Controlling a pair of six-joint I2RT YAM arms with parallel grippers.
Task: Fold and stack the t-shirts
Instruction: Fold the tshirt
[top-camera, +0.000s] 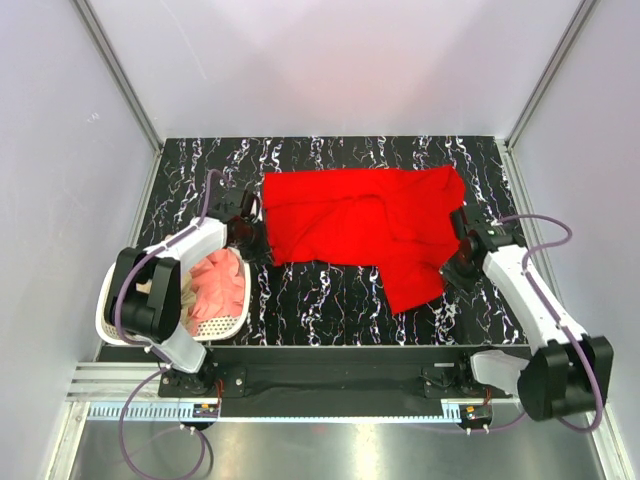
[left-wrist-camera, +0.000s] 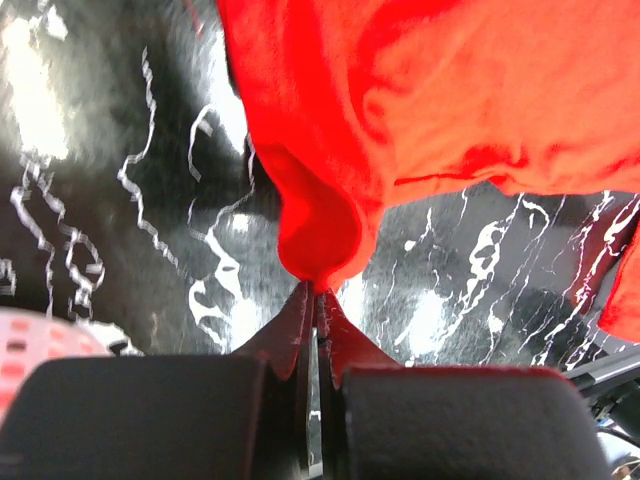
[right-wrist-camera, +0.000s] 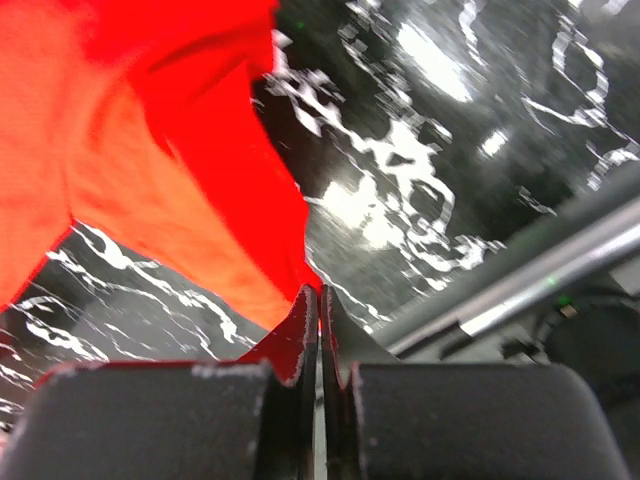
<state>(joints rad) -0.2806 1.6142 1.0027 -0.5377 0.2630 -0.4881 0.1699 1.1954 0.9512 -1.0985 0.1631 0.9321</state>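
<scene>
- red t-shirt (top-camera: 360, 225) lies spread across the middle of the table (top-camera: 320, 300), long side running left to right, mostly flat with soft wrinkles.
- one flap of it drops toward the near edge at right of centre. its lower hem ends short of the arm bases.
- left gripper (top-camera: 247, 232) sits at the shirt's left edge. in your left wrist view the jaws are pressed together on a puckered fold of red cloth right at the tips (left-wrist-camera: 316, 295).
- right gripper (top-camera: 462, 240) sits at the shirt's right edge. right wrist view shows its jaws closed tight, a red corner pinched at the tips (right-wrist-camera: 318, 295).
- open table: a bare strip along the far edge beyond the shirt, and a wider bare patch at near centre, between the basket and the hanging flap.
- right margin is tight. the shirt's right edge lies near the table's right rim, with the right arm over that gap.
- white basket (top-camera: 110, 300) stands at the near left corner, under your left arm, holding a salmon-pink t-shirt (top-camera: 220, 285) bunched inside.
- basket's inner rim is near the red shirt's lower left corner, not touching it.
</scene>
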